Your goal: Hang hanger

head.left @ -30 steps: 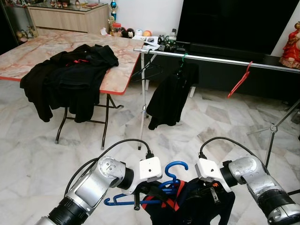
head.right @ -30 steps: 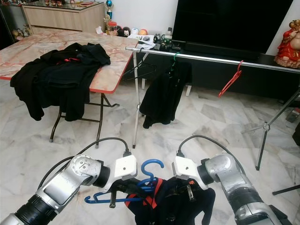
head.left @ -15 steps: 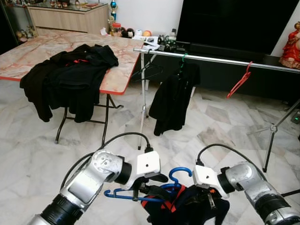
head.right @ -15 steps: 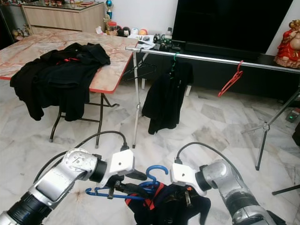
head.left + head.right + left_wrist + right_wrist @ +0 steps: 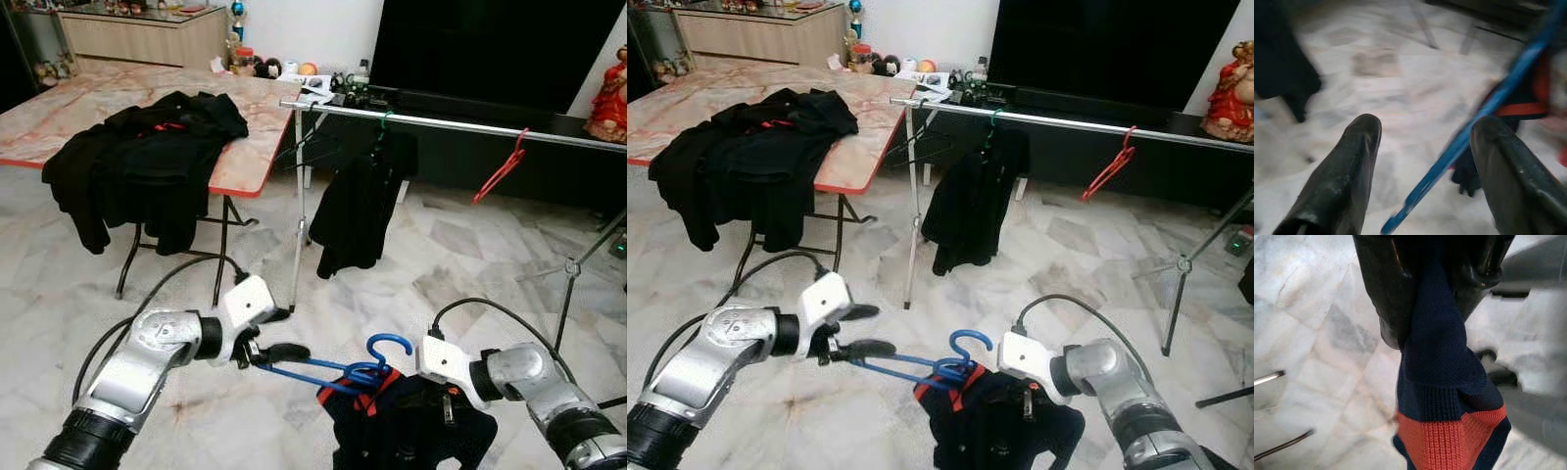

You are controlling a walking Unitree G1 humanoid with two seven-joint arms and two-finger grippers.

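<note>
Closest to us, our right hand [image 5: 447, 403] is clenched on a navy garment with an orange-red collar band [image 5: 1447, 382], which hangs bunched below it over the marble floor [image 5: 441, 255]. The garment sits on a blue hanger [image 5: 333, 370], whose hook curls up just beside the right hand. Our left hand [image 5: 276, 336] is spread wide at the hanger's far end: in the left wrist view the blue bar [image 5: 1474, 132] runs between the two black fingers [image 5: 1352, 166] and lies close against one of them, but we cannot tell whether they touch it.

Farther off stands a metal clothes rail [image 5: 441, 122] on thin legs. A black garment [image 5: 358, 206] hangs from it on a green hanger, an empty black hanger [image 5: 306, 149] hangs near its left end, and a red hanger [image 5: 502, 164] hangs farther right. To the left, a folding surface with a marble-pattern top [image 5: 108, 93] carries a heap of black clothes [image 5: 147, 157] draped over its edge. Behind the rail is a large dark screen [image 5: 490, 44].
</note>
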